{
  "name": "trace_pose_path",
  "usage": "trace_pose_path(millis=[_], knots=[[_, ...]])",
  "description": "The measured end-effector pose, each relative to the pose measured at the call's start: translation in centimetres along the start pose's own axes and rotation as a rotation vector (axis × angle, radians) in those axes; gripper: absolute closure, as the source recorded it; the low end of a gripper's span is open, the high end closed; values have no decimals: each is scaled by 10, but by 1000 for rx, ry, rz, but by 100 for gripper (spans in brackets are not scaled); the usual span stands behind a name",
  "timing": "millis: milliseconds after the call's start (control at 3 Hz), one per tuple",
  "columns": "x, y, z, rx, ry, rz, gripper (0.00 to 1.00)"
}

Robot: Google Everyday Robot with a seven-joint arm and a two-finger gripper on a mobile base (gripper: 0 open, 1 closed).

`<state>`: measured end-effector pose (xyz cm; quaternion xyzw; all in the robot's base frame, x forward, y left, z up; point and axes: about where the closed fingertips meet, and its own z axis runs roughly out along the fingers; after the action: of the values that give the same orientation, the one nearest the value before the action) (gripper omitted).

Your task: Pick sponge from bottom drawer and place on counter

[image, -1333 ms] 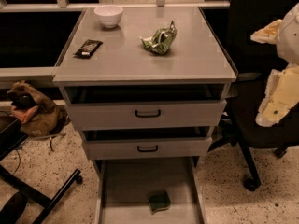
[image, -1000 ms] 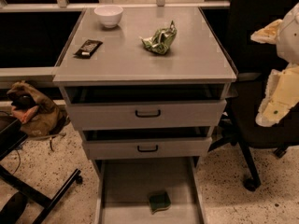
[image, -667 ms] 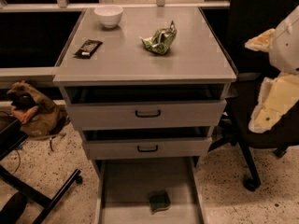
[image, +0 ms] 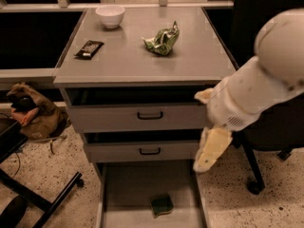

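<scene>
The sponge (image: 162, 205), a small dark green pad with a pale edge, lies flat on the floor of the open bottom drawer (image: 124, 194), right of its middle. The light-grey counter (image: 142, 56) tops the cabinet. My gripper (image: 205, 144) hangs from the white arm (image: 266, 75) at the right, beside the cabinet's right edge at the height of the middle drawer. It sits above and right of the sponge and is not touching it.
A white bowl (image: 110, 16), a black candy bar wrapper (image: 89, 49) and a crumpled green foil bag (image: 162, 40) rest on the counter. Two drawers with black handles (image: 150, 115) are slightly open. A black chair (image: 266, 137) stands right, a brown bag (image: 31, 113) left.
The arm has swung in from the right edge towards the cabinet and lower, so the gripper is now beside the drawers. The sponge and the counter items have not moved.
</scene>
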<state>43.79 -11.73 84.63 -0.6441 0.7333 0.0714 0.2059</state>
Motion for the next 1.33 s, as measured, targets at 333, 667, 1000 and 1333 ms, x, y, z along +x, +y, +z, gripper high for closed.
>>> trace_pose_path(millis=[333, 667, 1000, 1333], knots=[[-7, 28, 69, -130, -61, 10, 0], [-7, 28, 69, -130, -61, 10, 0], [-11, 31, 82, -148, -70, -2, 0], [-25, 40, 147, -208, -112, -22, 0]])
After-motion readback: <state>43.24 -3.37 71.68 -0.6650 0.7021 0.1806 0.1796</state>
